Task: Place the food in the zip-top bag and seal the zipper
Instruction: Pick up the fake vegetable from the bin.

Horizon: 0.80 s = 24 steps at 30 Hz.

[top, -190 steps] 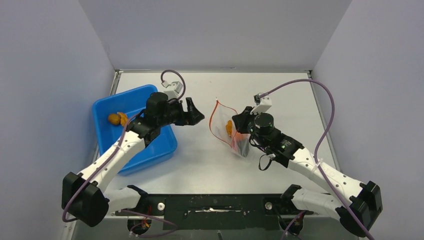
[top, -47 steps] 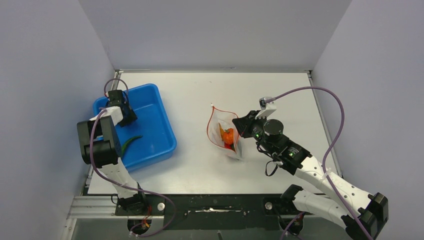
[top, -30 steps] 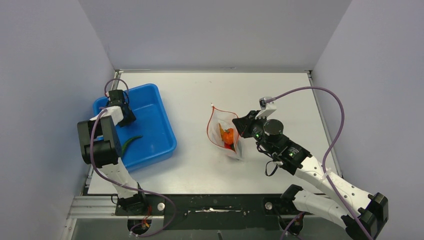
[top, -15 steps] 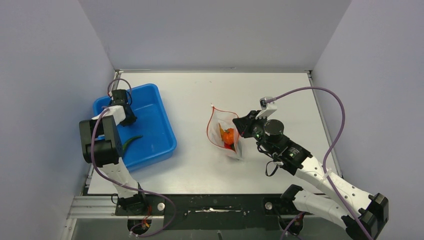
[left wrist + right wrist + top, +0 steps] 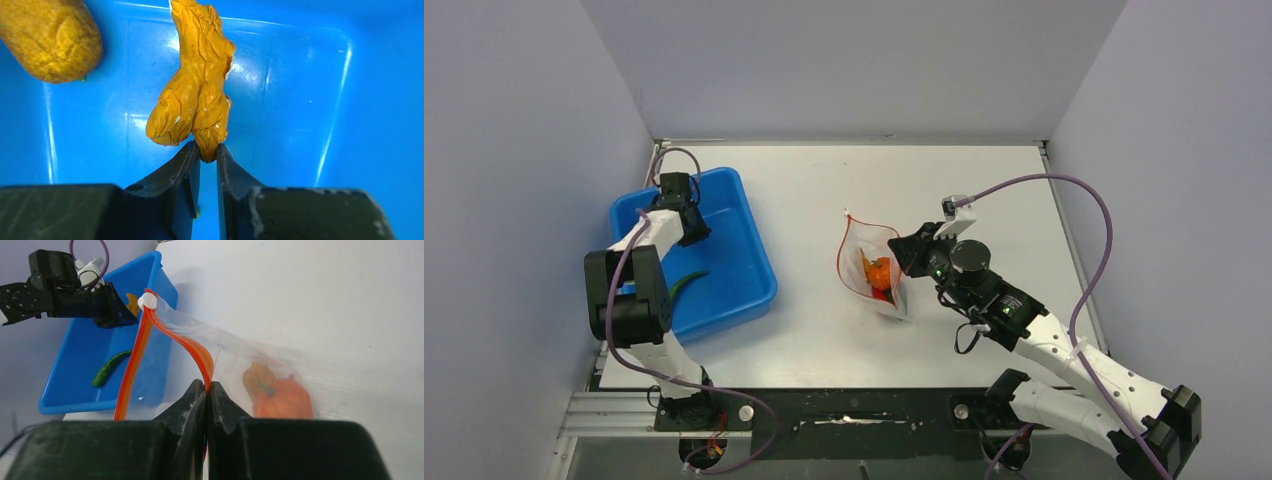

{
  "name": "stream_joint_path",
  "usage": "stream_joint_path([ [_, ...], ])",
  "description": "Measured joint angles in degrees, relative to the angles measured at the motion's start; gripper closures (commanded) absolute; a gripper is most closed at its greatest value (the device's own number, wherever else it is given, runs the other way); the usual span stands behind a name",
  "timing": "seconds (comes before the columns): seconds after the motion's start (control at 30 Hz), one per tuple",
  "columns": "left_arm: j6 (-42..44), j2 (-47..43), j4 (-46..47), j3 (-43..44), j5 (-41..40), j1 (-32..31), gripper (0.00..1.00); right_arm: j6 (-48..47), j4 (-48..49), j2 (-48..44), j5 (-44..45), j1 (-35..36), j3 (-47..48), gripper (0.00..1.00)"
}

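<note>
The left gripper (image 5: 205, 152) is closed on the lower end of a wrinkled yellow-brown lump (image 5: 195, 95) inside the blue tray (image 5: 310, 100). A 2nd, rounder lump (image 5: 50, 40) lies near a tray corner, apart from the gripped one. A curved green piece (image 5: 686, 282) lies on the tray floor, nearer the arm bases.

The right gripper (image 5: 206, 390) is closed on 1 lip of the red-orange zipper (image 5: 131, 365). The clear bag (image 5: 235, 347) rests on the white table (image 5: 964, 190) near its centre, apart from the tray, with its mouth gaping toward the tray. The bag contains 1 orange fruit (image 5: 282, 399) and 1 brown lump (image 5: 257, 376), touching each other, and also a red piece and a dark green piece.
</note>
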Motion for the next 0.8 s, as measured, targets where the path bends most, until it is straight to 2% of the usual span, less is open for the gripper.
stream_joint_path([
  [0.3, -1.16, -8.68, -1.75, -2.51, 5.01, 0.11, 0.97, -0.13, -0.98, -0.17, 1.03, 0.00, 0.02, 1.00],
  [0.8, -0.83, -26.40, -6.25, -4.90, 18.67, -0.15, 0.99, 1.57, -1.09, 3.06, 1.18, 0.57, 1.60, 1.00],
])
